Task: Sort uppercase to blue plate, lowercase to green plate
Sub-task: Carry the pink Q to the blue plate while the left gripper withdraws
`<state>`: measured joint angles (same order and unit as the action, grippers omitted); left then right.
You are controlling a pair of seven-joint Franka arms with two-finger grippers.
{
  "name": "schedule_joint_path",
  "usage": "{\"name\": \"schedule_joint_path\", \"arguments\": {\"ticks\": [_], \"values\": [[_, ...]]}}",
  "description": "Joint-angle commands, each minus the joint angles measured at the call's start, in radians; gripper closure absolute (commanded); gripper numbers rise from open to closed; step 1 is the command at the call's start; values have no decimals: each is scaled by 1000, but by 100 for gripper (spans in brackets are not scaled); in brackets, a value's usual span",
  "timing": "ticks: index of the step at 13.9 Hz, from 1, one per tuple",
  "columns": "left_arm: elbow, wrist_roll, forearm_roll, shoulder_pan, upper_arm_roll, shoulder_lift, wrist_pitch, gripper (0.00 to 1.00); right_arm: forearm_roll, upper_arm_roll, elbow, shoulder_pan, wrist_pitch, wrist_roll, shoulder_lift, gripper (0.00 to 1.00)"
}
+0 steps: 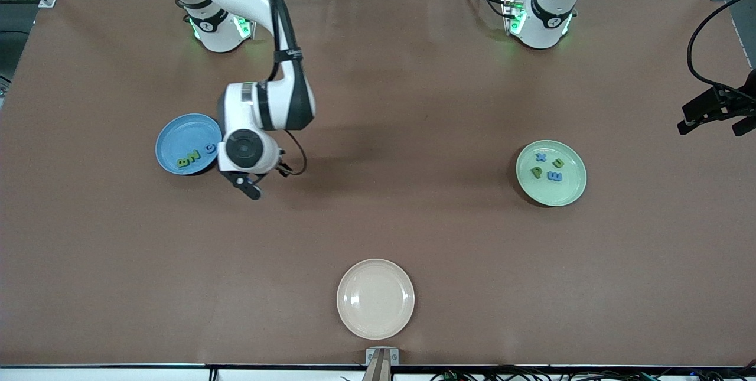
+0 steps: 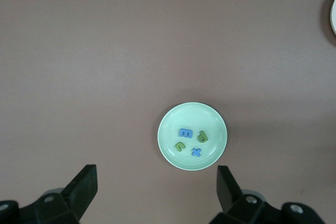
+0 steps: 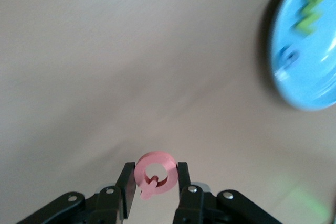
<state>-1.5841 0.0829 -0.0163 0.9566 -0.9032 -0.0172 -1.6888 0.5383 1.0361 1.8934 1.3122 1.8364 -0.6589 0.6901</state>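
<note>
My right gripper (image 1: 250, 186) hangs over bare table beside the blue plate (image 1: 179, 132), on the side toward the left arm's end. It is shut on the pinkish-red Q (image 3: 154, 158), held flat between the fingers (image 3: 126, 187). A green B (image 1: 182, 162), green N (image 1: 194, 155) and blue G (image 1: 209, 147) lie on the blue plate, which also shows in the right wrist view (image 3: 315, 77). The green plate (image 1: 570, 189) holds a blue x (image 1: 540, 157), olive n/u (image 1: 557, 163), green p (image 1: 537, 172) and blue E/m piece (image 1: 554, 176). My left gripper (image 2: 156, 182) waits open, high over the table near the green plate (image 2: 170, 124).
A cream-white plate (image 1: 375, 299) sits empty near the table's front edge, midway between the arms; its rim shows in the left wrist view (image 2: 333, 17). A dark cable hangs at the left arm's end of the table.
</note>
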Motion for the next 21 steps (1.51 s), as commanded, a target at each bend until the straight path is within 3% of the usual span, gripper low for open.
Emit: {"name": "schedule_joint_path", "arguments": {"ticks": [1,5,8,11,12,13,14,21], "values": [[24,0,-1,2,-5,2,29,0,-15,193,183,151,23,201,-44,100],[39,-2,3,2,-6,0,38,0,-15,382,308,206,20,471,-44,99],[39,-2,12,-1,-8,3,38,0,-15,447,348,199,20,611,-40,98],[38,0,27,-2,-8,-1,38,0,-15,466,348,180,12,666,-38,96],[38,-2,27,-2,-8,-6,38,0,-15,470,348,171,12,686,-38,90],[39,0,27,-4,-8,-7,37,0,-15,470,348,153,11,699,-37,53],[39,0,35,-5,-8,-7,35,0,-15,470,348,138,12,700,-37,1],[39,-2,62,-9,-16,-6,35,0,-14,472,313,128,14,700,-38,0]]}}
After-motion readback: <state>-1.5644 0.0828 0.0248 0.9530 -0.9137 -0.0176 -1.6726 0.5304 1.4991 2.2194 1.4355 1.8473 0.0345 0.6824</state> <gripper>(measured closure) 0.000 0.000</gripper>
